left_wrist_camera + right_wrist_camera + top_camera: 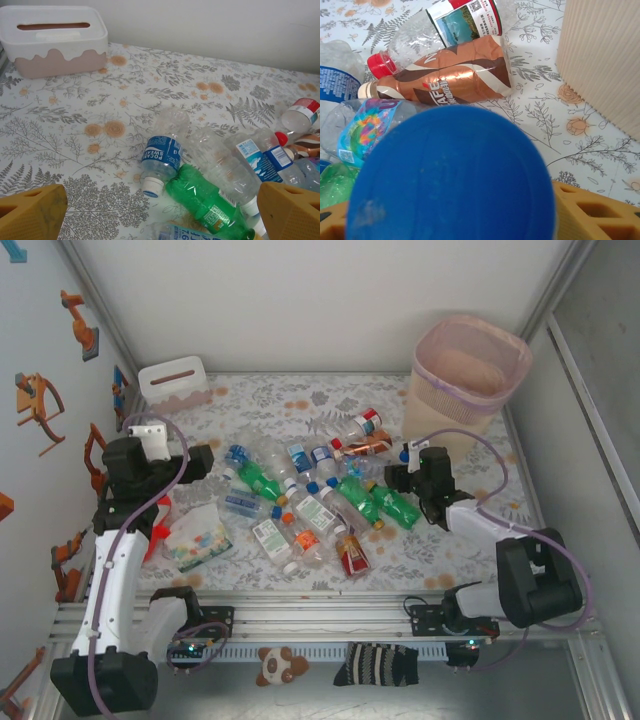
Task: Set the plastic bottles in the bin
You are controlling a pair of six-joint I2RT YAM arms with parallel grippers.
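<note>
Several plastic bottles (310, 500) lie in a heap mid-table, clear and green, with blue, red and orange caps. The bin (470, 370) stands at the far right with a pinkish liner; its ribbed wall (600, 60) rises at the right of the right wrist view. My right gripper (402, 478) is low at the heap's right edge. A bottle's big blue cap (452, 175) sits between its fingers (600, 215) and hides the gap. A brown coffee bottle (450, 75) lies beyond. My left gripper (160, 215) hangs open over a blue-labelled clear bottle (162, 157) and a green bottle (207, 200).
A white box with a slot (174, 382) stands at the back left. A flat clear packet with coloured dots (200, 540) lies beside the left arm. The side walls are close to both arms. A plush toy (278, 665) and a sock (378, 665) lie before the rail.
</note>
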